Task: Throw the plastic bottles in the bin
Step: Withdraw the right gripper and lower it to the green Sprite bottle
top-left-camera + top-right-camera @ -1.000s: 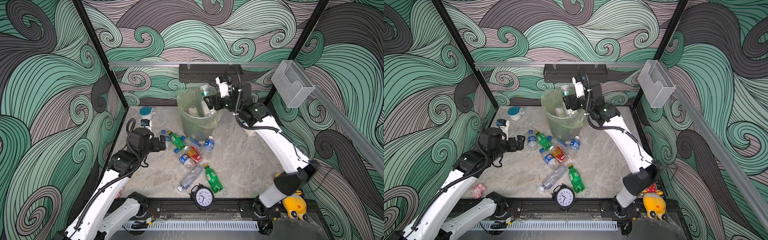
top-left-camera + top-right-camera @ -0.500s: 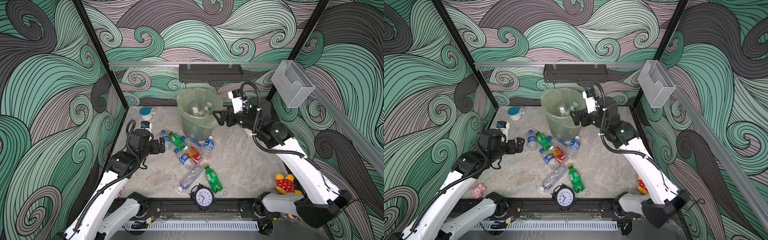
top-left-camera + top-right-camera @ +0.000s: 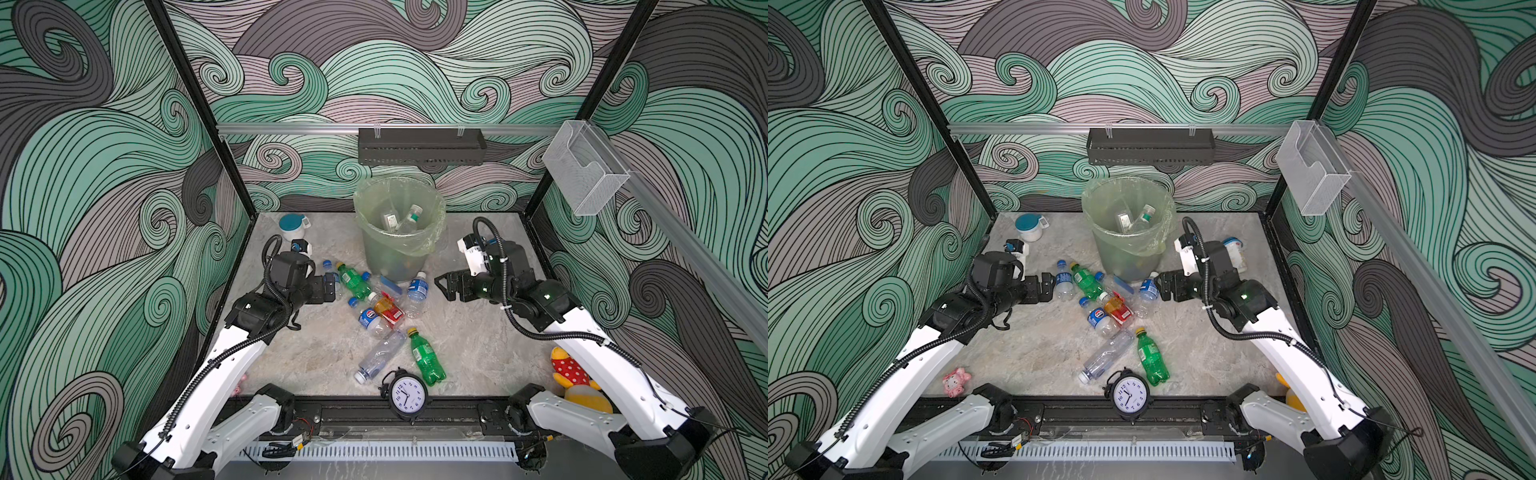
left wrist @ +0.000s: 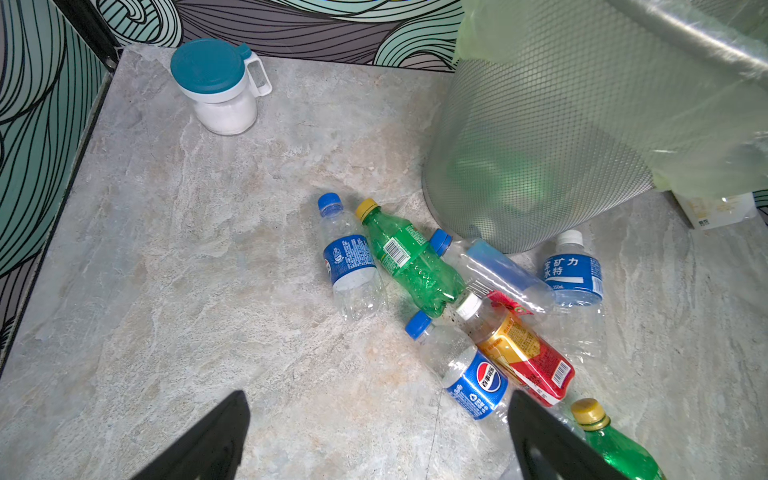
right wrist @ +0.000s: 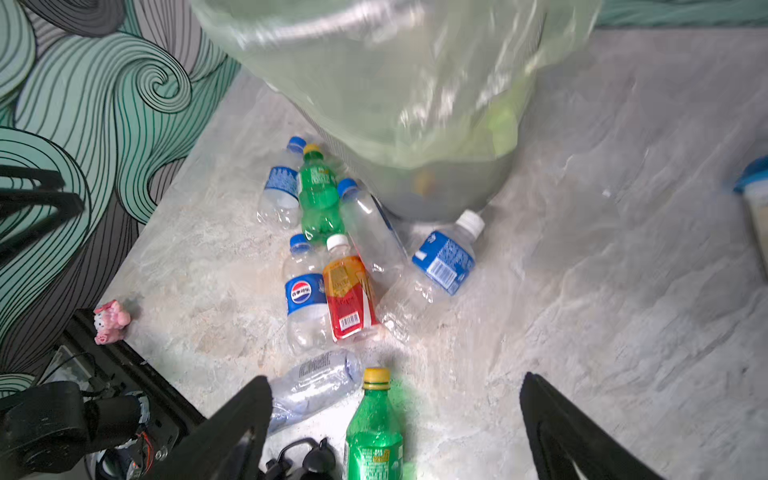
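Observation:
The bin, grey with a pale green bag, stands at the back middle in both top views, with two clear plastic bottles inside. Several more lie in front of it: a green one, a blue-labelled one, a red-labelled amber one and another green one. My left gripper hangs open left of the pile, empty in its wrist view. My right gripper hovers open right of the pile, with a green bottle on the floor below its jaws.
A teal-lidded white cup stands back left and a blue-lidded tub behind my right arm. An alarm clock sits at the front edge, a plush toy front right, a pink toy front left. A clear box hangs on the right rail.
My right arm has swung from above the bin down to its right side, low over the table. The bottle it held there now lies in the bin. The left arm barely moved.

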Tool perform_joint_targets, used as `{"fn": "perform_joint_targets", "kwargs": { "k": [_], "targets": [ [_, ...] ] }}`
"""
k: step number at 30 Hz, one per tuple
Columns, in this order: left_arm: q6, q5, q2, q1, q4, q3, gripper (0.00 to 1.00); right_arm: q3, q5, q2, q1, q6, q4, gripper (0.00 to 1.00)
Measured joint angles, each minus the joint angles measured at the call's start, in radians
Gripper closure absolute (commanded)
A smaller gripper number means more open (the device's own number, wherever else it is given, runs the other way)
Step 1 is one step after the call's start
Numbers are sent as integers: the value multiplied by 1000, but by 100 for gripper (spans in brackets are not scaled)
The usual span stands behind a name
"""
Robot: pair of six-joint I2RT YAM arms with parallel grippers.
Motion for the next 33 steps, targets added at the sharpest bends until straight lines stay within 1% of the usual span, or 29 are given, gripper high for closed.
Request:
{"fn": "perform_joint_targets", "kwargs": {
  "k": [5,12,22,33],
  "targets": [
    [-3,0,-19,0,0,0,1,-60,-23,9,22,48,-39,10],
    [-5,-2,-43,0,-2,0,1,-126,-49,29,79,101,-73,9],
    [-10,-2,-45,0,-1,-3,1,-164,-110,138,174,161,-106,8],
    [-10,-10,-46,0,-2,-18,1,-188,-133,274,255,213,-68,10]
  ]
}}
